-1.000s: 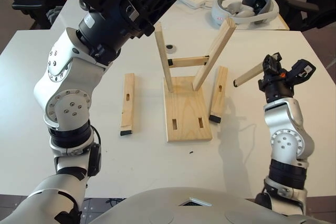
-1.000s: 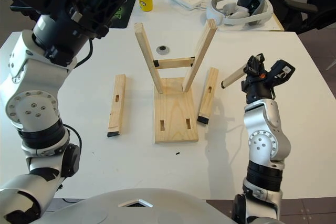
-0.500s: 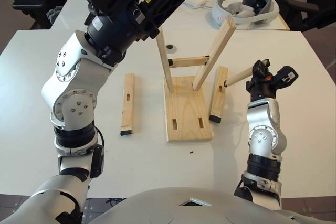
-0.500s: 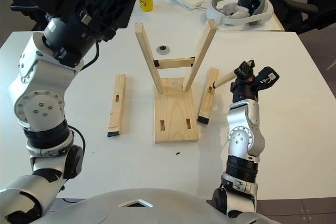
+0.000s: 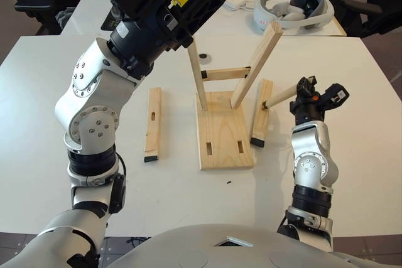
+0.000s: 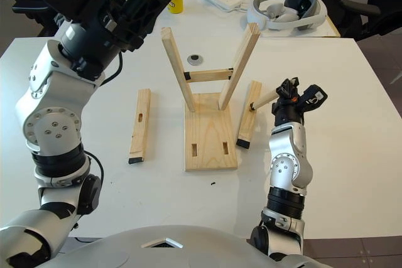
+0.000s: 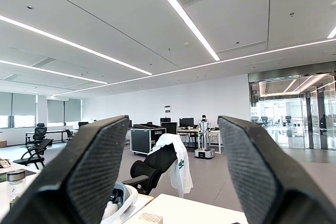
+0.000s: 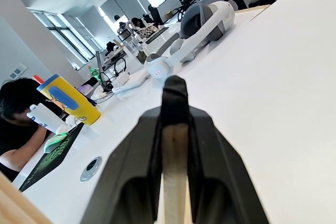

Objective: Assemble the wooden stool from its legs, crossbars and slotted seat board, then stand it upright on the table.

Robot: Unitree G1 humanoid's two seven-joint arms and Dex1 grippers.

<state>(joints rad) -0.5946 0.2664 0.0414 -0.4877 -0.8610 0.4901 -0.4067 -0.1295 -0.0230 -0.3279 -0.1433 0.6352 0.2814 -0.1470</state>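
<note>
Pinches a loose crossbar (image 5: 281, 97) by 1 end in the right gripper (image 5: 306, 88), jaws pressed onto the wood from both sides. Points the free end of that bar down at the right loose leg (image 5: 261, 112), which lies flat on the desk (image 5: 352, 92) just right of the seat board (image 5: 223, 131); cannot tell whether tip and leg touch. Carries the left gripper (image 7: 173, 177) high above the far left part of the desk, jaws spread wide with nothing between them. Shows the seat board lying flat mid-desk with 2 standing legs (image 5: 195, 70) set in its far slots, both leaning and tied together partway up by a joining crossbar (image 5: 224, 74). Shows the 2 near slots (image 5: 209, 149) of the board open, with nothing in them. Shows the left loose leg (image 5: 152, 122) flat on the desk, left of the board and apart from it. Shows a headset (image 5: 290, 5) on the neighbouring desk behind.
</note>
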